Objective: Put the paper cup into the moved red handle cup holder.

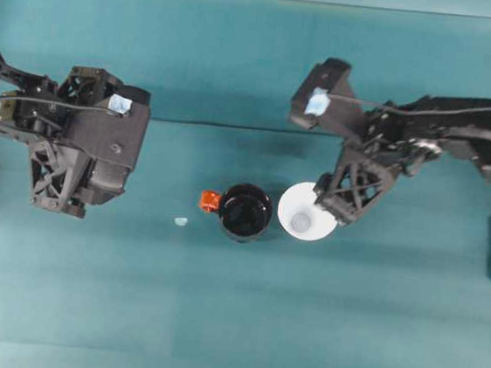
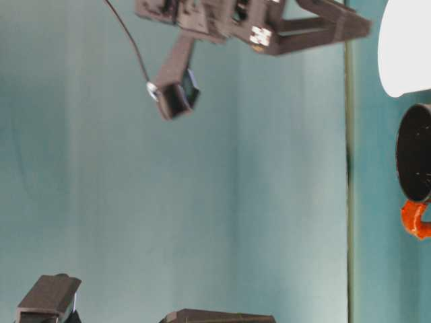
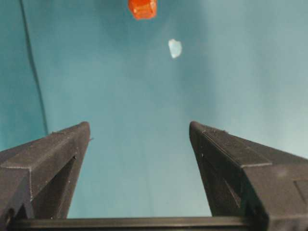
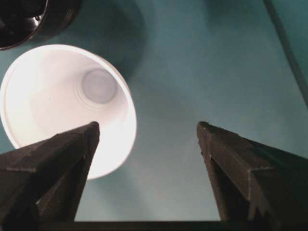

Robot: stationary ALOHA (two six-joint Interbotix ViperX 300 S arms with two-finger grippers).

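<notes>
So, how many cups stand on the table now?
2: the white paper cup under the right tool, and the black cup holder beside it, toward the left arm.

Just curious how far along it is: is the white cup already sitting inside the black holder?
No: from overhead the paper cup stands on the table beside the red handle cup holder, not inside it.

You see the paper cup [image 1: 306, 213] standing upright just beside the red handle cup holder [image 1: 243, 211], whose red tab points left. The right gripper [image 1: 341, 213] overlaps the cup's right rim. The left gripper [image 1: 57, 204] sits well apart, near a pale scrap [image 1: 180, 221].
</notes>
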